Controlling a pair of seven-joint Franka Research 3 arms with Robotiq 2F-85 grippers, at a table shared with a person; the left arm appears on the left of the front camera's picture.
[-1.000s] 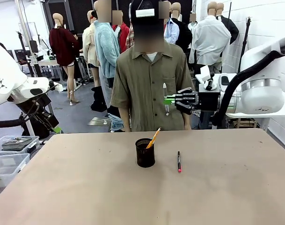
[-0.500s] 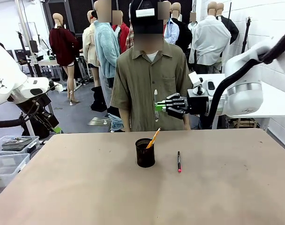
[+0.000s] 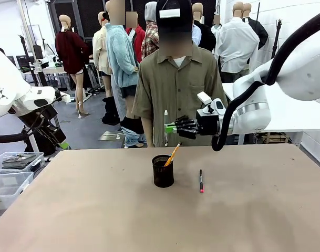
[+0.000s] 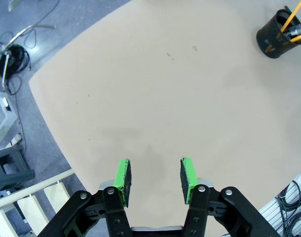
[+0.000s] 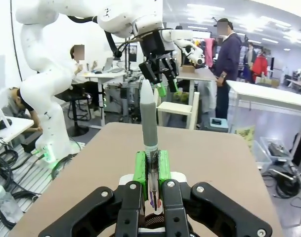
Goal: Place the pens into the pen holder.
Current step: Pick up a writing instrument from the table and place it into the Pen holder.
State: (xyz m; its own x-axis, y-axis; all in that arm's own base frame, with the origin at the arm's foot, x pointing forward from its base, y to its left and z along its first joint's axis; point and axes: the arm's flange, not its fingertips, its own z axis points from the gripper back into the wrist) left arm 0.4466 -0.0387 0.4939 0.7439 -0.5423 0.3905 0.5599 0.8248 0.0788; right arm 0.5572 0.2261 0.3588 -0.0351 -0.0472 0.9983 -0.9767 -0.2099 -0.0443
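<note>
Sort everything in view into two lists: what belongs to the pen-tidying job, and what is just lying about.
Job: holder, pencils in it, loose red-tipped pen, grey pen in the right gripper.
Lying about: plastic bins, floor cables.

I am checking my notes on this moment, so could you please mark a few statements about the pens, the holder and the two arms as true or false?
1. The right arm's fingers are shut on a slim grey pen with a white pointed end. True.
2. The small black mesh cup is empty. False: a yellow-orange pencil stands in it.
3. A dark pen with a red tip lies on the tan table, apart from the cup. True.
4. The left arm's fingers grip a pencil. False: they are open, with nothing between them.
</note>
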